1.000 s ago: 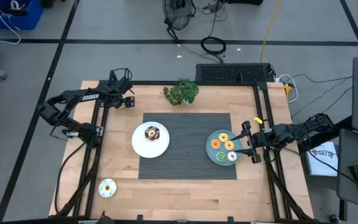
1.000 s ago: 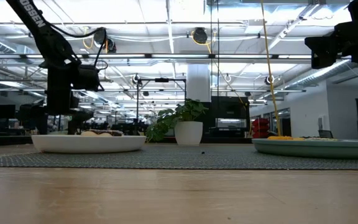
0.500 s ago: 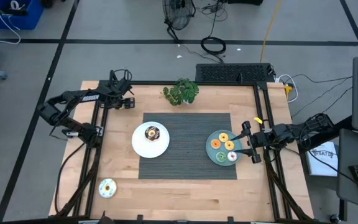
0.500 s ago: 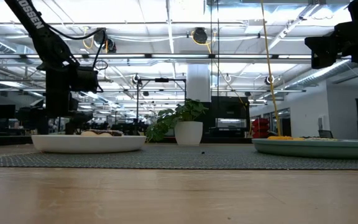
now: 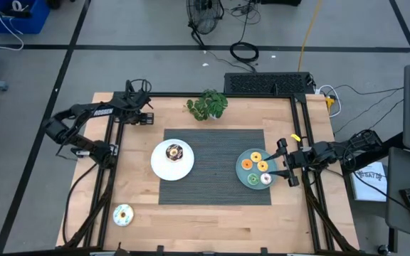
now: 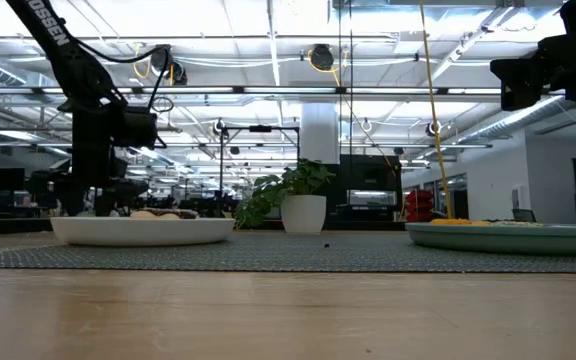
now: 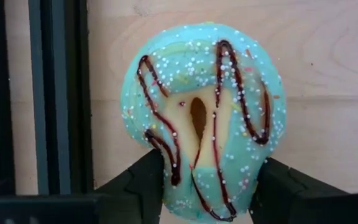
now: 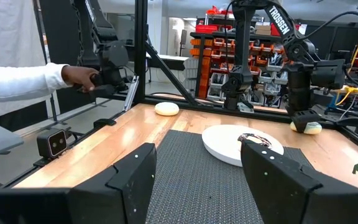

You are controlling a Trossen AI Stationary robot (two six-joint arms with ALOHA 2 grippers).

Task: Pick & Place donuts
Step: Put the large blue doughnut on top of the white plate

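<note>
Mint-iced donut (image 7: pixel 204 124), laced with dark chocolate squiggles and white sprinkles, is now being squeezed out of round between the left gripper's (image 7: pixel 207 186) two dark fingers — a second ago those jaws stood wide, and they have just come together on it. It sits on the bare wood at the table's far left corner, right beside the black frame rail (image 7: pixel 61 93), and from above the left gripper (image 5: pixel 144 116) is down over that spot. The pinch looks real: the ring's hole is pressed to a slit. My read is the grasp step is made and the lift comes next, likely toward the white plate (image 5: pixel 160 165), where a chocolate donut (image 5: pixel 174 151) already rests.

Over on the right, nothing has changed: the right gripper (image 5: pixel 286 165) hangs at the edge of the teal plate (image 5: pixel 243 175) with its fingers apart and nothing between them; five donuts lie on that plate. One more donut (image 5: pixel 123 214) waits alone near the front left corner. A person's sleeve (image 8: pixel 17 82) shows beyond the table.
</note>
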